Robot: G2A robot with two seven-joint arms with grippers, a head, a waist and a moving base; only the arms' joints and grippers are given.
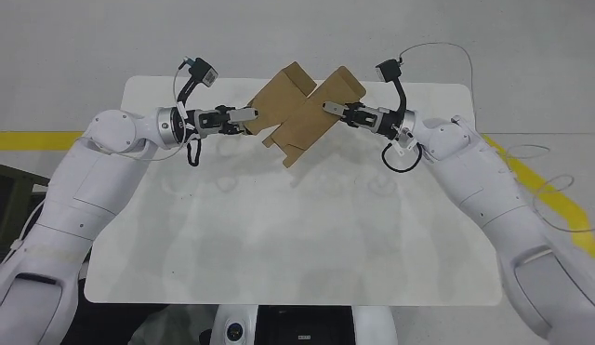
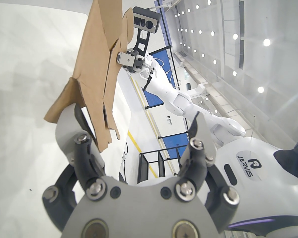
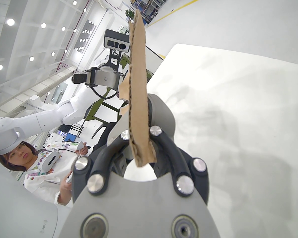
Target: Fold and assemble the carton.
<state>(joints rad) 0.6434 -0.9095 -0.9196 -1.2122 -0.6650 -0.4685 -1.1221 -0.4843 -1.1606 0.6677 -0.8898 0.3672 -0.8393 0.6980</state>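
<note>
A flat brown carton (image 1: 299, 114) hangs tilted above the far middle of the white table (image 1: 279, 243), between both arms. My right gripper (image 3: 139, 122) is shut on the carton (image 3: 137, 75), whose edge runs straight up between its fingers. In the top view the right gripper (image 1: 329, 109) meets the sheet's right side. My left gripper (image 2: 135, 113) is open, its jaws wide apart. The near corner of the carton (image 2: 96, 58) rests against one of its fingers (image 2: 73, 117), and the other finger stands clear. From above, the left gripper (image 1: 251, 114) sits at the carton's left corner.
The table under the carton is bare white, with free room toward its near edge (image 1: 279, 298). A yellow floor line (image 1: 28, 140) runs past both ends of the table. Loose cables (image 1: 548, 187) trail on the floor at the right.
</note>
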